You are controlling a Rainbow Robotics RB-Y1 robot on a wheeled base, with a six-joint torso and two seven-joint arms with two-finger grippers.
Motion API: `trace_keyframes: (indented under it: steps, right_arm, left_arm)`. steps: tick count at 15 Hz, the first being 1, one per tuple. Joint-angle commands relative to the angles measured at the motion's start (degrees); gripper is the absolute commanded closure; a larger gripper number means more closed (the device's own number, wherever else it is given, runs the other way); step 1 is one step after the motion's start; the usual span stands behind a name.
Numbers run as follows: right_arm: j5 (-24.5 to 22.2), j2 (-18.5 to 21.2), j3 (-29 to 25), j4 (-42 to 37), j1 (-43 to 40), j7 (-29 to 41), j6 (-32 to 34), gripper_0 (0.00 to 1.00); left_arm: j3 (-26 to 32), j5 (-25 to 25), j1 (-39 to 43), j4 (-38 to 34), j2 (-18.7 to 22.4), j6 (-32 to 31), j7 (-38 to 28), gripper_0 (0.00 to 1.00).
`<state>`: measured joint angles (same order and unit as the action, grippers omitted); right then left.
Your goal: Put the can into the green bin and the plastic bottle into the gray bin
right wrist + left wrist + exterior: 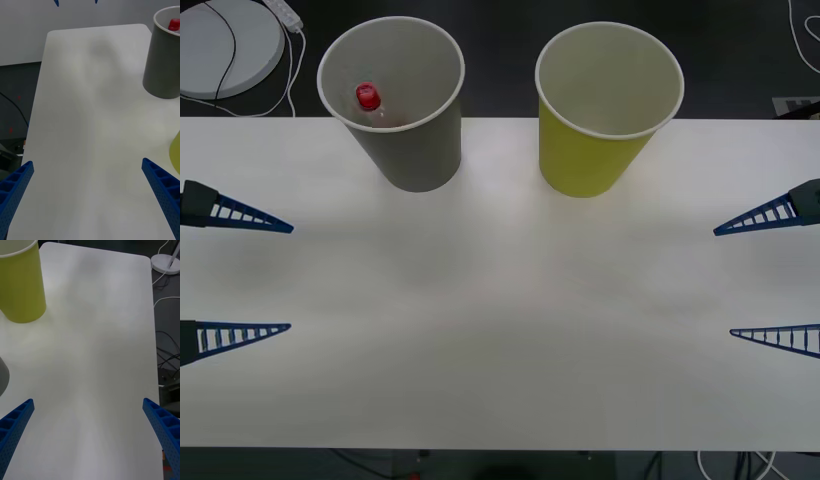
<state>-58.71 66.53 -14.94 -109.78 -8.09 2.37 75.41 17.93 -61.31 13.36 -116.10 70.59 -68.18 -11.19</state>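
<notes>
The gray bin (420, 150) stands at the back left of the white table (500, 360). Inside it leans the plastic bottle (368, 98), red cap up; the cap also shows over the gray bin's (163, 63) rim as the plastic bottle (173, 24). To its right stands the green bin (590, 155), (22, 288), its pale inside showing nothing from here. The can is out of view. My left gripper (291, 277), (88, 400) is open at the table's left side, holding nothing. Open as well, my right gripper (723, 283), (87, 161) sits at the right side.
A white round lamp base (225, 45) with cables lies on the dark floor behind the table's left corner. More cables (740, 465) run on the floor by the front right edge. Bare tabletop spans the room between the two grippers.
</notes>
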Motion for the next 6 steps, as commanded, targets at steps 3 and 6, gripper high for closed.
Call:
trace_keyframes:
  steps: [3,6]
  right_arm:
    - [0.0,0.0,0.0,0.0,0.0,0.0,0.0,0.0]
    - [0.0,0.0,0.0,0.0,0.0,0.0,0.0,0.0]
  left_arm:
    - [0.0,0.7,0.0,0.0,0.0,0.0,0.1,0.0]
    - [0.0,0.7,0.0,0.0,0.0,0.0,0.1,0.0]
